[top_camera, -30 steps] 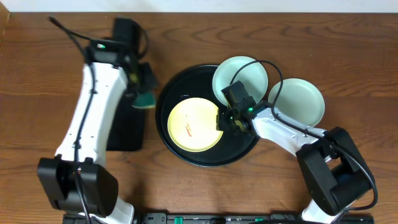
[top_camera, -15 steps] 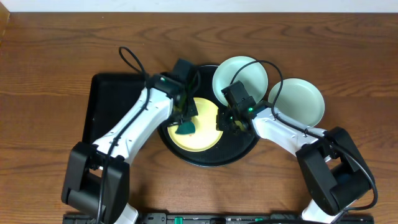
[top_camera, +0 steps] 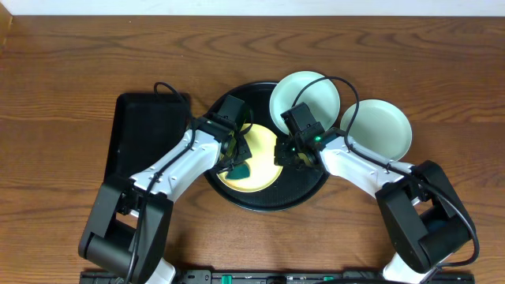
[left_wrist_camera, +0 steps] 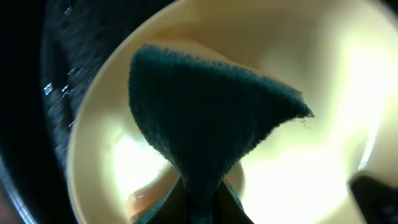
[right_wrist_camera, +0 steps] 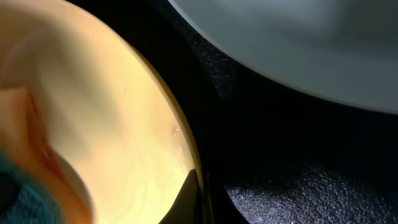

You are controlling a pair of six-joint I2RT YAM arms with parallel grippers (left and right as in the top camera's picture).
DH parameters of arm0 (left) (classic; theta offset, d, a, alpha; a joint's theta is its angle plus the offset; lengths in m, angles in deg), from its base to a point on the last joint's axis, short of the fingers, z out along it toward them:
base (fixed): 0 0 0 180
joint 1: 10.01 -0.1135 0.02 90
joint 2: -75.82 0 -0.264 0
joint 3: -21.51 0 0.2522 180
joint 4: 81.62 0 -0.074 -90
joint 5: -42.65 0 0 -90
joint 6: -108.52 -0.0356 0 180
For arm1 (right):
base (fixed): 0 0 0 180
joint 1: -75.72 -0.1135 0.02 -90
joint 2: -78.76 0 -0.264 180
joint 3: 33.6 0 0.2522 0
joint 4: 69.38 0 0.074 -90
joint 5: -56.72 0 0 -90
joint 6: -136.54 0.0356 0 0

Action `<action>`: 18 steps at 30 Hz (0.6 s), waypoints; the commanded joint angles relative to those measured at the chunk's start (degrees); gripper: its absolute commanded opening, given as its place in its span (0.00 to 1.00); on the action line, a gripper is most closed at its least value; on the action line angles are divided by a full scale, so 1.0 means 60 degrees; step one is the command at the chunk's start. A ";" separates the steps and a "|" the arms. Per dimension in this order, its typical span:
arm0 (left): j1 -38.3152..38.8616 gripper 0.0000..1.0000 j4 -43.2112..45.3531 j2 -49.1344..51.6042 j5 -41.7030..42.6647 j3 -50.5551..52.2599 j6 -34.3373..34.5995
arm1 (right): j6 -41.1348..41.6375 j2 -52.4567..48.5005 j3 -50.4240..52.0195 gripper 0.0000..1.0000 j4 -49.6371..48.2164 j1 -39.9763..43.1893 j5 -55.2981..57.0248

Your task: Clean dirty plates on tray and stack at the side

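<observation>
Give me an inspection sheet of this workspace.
Surface: wooden table.
Job's things: yellow plate lies in the round black tray; first blue-green plate overlaps its upper right rim; second blue-green plate sits on the table, right of it.
Clutter: rectangular black tray, left of the round one.
Grippers: left gripper pinches a dark green cloth over the yellow plate; right gripper appears shut on that plate's rim.
Cables: black cables loop over both arms.
Surroundings: nothing seen.

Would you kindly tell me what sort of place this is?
Likely a robotics bench staged for dishwashing: wooden table, black tray holding a yellow plate, green sponge in the left gripper.
</observation>
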 commanded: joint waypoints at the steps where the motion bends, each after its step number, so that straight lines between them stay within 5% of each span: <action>1: 0.0029 0.08 0.0637 -0.0007 -0.0251 0.0047 0.0153 | 0.0131 -0.0193 0.0022 0.01 -0.0026 0.0113 0.0087; 10: 0.0029 0.07 0.1402 0.0353 -0.1078 0.0047 0.0146 | 0.0127 -0.0189 0.0022 0.01 -0.0018 0.0113 0.0084; 18: 0.0117 0.07 0.0619 0.0339 0.2754 0.0044 -0.0164 | 0.0058 -0.0189 0.0022 0.01 -0.0022 0.0131 0.0018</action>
